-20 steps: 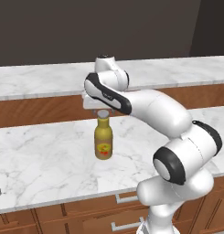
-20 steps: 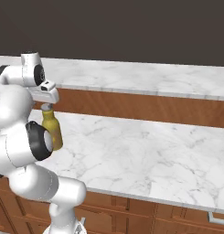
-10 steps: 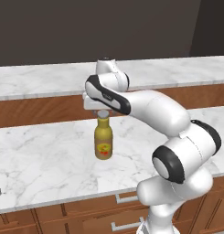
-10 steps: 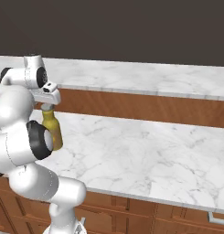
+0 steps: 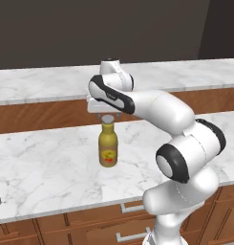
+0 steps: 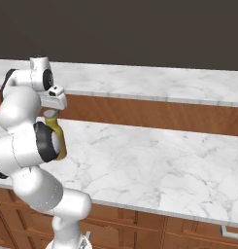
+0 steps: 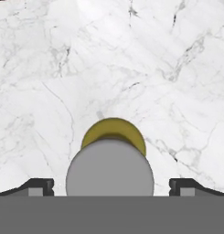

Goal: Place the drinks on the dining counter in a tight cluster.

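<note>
While the gripper (image 5: 107, 116) hangs straight over the bottle (image 5: 108, 149), its jaws stand wide and hold nothing; in the hand view the two fingertips (image 7: 38, 186) sit well apart at the bottom corners, with the grey cap (image 7: 109, 167) centred between them. The bottle stands upright at centre-left of the left base view, on the near counter (image 5: 51, 172); in the right base view it is at the left edge, partly behind the arm. The dining counter (image 5: 47, 83), the marble slab over plain brown panels, runs across the upper part of that frame, beyond it.

The bottle looks rigid, probably glass or hard plastic, tall and narrow, so likely to tip if knocked at the top. Its smooth skin may slip. The narrow neck just under the cap looks like the nearest hold; the wider body would give steadier purchase.

The label (image 5: 108, 154) shows a red mark on yellow; no lettering can be read.
</note>
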